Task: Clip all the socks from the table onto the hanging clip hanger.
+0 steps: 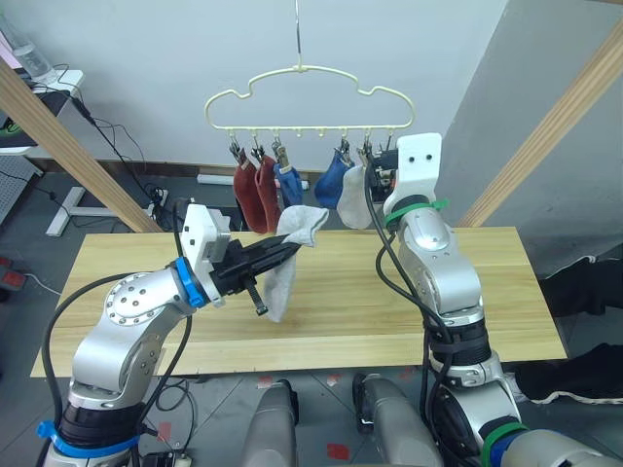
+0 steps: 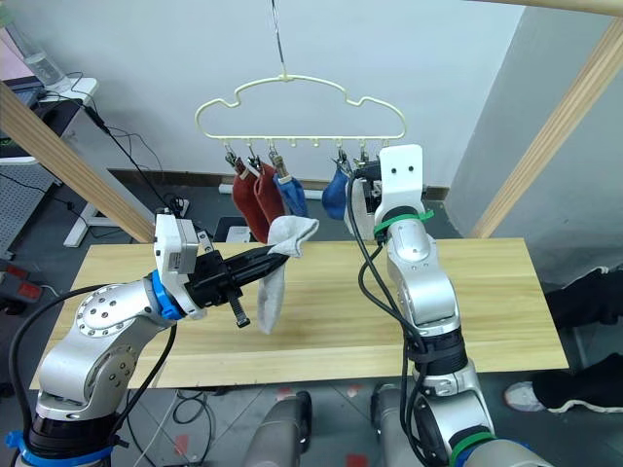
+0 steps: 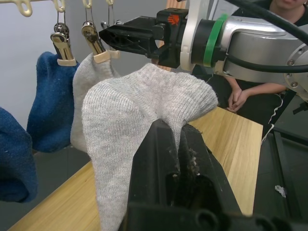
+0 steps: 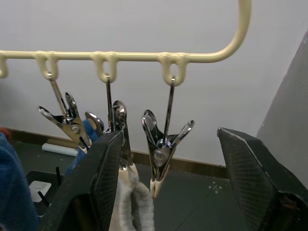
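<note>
- Grey sock is pinched in the closed left gripper, held above the table.
- Right gripper is spread wide around an empty clip on the clip hanger.
- Five socks are already clipped.

The left hand grips a grey sock above the desk; the right hand is raised to the clip hanger, where five socks hang.
</note>
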`<control>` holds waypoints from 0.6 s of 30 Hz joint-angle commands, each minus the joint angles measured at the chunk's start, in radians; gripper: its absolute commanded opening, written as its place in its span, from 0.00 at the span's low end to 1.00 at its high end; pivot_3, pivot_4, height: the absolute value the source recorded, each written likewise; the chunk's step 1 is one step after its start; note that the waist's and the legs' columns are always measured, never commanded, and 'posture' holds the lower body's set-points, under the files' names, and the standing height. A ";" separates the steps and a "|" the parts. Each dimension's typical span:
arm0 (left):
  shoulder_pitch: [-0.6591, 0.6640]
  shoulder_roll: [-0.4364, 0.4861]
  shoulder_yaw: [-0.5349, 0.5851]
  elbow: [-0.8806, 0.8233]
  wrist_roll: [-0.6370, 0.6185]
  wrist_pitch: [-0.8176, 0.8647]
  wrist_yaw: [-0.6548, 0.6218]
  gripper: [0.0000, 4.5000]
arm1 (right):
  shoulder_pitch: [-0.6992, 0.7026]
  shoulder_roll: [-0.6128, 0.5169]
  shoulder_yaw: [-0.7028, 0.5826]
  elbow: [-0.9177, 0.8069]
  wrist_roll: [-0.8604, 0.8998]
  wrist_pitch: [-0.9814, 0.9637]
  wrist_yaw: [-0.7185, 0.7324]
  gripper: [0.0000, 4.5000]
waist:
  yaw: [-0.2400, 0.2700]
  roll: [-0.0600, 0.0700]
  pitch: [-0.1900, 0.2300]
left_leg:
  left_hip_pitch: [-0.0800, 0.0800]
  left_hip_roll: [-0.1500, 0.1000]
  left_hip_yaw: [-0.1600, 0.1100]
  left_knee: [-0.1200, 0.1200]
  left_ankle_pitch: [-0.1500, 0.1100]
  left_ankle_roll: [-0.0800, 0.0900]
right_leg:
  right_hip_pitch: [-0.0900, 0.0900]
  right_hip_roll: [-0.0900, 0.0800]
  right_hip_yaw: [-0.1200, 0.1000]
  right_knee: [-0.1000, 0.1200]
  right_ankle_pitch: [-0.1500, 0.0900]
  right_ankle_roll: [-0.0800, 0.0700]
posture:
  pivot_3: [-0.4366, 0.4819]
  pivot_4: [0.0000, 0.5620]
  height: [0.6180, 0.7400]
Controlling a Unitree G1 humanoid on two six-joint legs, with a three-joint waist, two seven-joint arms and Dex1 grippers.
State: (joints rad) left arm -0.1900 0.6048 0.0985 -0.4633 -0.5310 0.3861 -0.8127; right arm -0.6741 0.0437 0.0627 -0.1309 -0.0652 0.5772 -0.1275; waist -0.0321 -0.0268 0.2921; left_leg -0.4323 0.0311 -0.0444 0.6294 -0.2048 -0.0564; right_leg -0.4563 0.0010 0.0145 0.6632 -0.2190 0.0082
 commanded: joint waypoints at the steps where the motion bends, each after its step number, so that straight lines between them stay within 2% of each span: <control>1: 0.001 0.000 0.009 -0.046 -0.019 -0.003 0.009 0.00 | -0.027 0.008 -0.004 -0.012 -0.016 -0.035 -0.016 0.73 | 0.000 0.000 0.000 | 0.000 0.000 0.000 0.000 0.000 0.000 | 0.000 0.000 0.000 0.000 0.000 0.000 | 0.53 0.54 1.00; 18: 0.006 -0.005 -0.009 -0.051 -0.020 -0.007 0.016 0.00 | -0.092 0.029 -0.025 0.098 -0.018 -0.093 -0.053 0.73 | 0.000 0.000 0.000 | 0.000 0.000 0.000 0.000 0.000 0.000 | 0.000 0.000 0.000 0.000 0.000 0.000 | 0.52 0.54 1.00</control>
State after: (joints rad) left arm -0.1896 0.6029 0.0829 -0.4654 -0.5311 0.3863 -0.7972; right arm -0.7378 0.0632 0.0508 -0.0249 -0.0784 0.5125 -0.1654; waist -0.0319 -0.0268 0.2921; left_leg -0.4324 0.0311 -0.0445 0.6293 -0.2048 -0.0564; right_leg -0.4563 0.0010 0.0145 0.6630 -0.2189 0.0082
